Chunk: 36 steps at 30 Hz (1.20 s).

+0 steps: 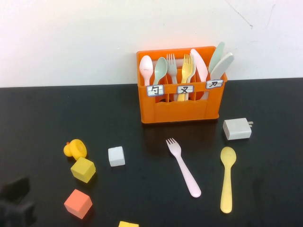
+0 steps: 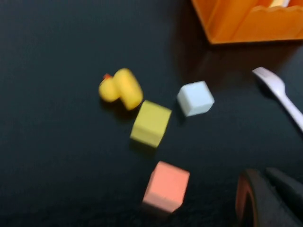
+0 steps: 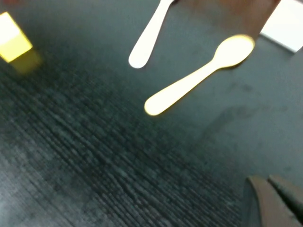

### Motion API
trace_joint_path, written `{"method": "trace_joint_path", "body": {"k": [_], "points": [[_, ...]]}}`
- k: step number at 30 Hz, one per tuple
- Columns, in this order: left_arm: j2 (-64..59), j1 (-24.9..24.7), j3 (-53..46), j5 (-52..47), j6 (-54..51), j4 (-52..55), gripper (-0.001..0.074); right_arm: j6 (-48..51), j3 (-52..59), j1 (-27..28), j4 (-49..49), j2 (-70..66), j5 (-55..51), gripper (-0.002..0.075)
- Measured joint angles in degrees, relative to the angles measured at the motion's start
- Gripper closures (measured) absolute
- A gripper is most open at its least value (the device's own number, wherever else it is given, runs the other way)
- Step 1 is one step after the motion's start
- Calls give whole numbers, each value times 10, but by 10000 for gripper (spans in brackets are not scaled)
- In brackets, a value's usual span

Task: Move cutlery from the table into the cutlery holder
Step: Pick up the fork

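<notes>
Two pieces of cutlery are seen lying flat on the black table [image 1: 42, 113] in front of the orange cutlery holder [image 1: 181, 105]: a pale pink fork [image 1: 183, 167], tines toward the holder, and just beside it on the robot's right a yellow spoon [image 1: 227, 178], bowl toward the holder; the two are apart. The holder is already stocked with spoons, forks and knives behind its three labels. Both loose pieces are judged to be light, stiff plastic with a smooth matte skin, so little force is called for, but their thinness against the tabletop is likely to let them skid or tip when pinched. The best hold is judged to be across the narrow handle near mid-length. The left gripper [image 2: 270, 198] is held well above the table at the robot's near left, by the coloured cubes; the right gripper [image 3: 274, 198] is held above the table near the spoon. Both grippers' fingers are closed.
</notes>
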<state>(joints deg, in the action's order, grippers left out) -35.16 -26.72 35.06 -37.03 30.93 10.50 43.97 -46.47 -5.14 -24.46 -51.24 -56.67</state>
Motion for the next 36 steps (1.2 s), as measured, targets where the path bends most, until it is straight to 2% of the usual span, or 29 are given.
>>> {"method": "trace_joint_path", "body": {"k": [4,7,9,14,17,20,25,29,33,36], "points": [[71,0,-61,7,44,33,736,-6,-53,0,0,-86,-19,729],[112,0,-91,7,70,51,736,-7,-68,-12,1,-153,6,729],[130,0,-108,7,76,64,736,-13,-71,-35,1,-193,30,729],[149,0,-122,11,90,84,736,-58,-80,-137,15,-297,91,729],[149,0,-122,16,109,84,736,-102,-107,-193,61,-360,94,729],[149,0,-125,21,124,86,736,-167,-147,-227,131,-409,87,729],[149,0,-141,39,143,86,736,-213,-220,-239,173,-466,98,729],[149,0,-144,66,147,87,736,-140,-290,-239,130,-515,71,729],[149,0,-144,76,149,88,736,-120,-355,-240,114,-569,39,725],[149,0,-144,76,149,88,736,-124,-396,-240,114,-613,8,666]]}}
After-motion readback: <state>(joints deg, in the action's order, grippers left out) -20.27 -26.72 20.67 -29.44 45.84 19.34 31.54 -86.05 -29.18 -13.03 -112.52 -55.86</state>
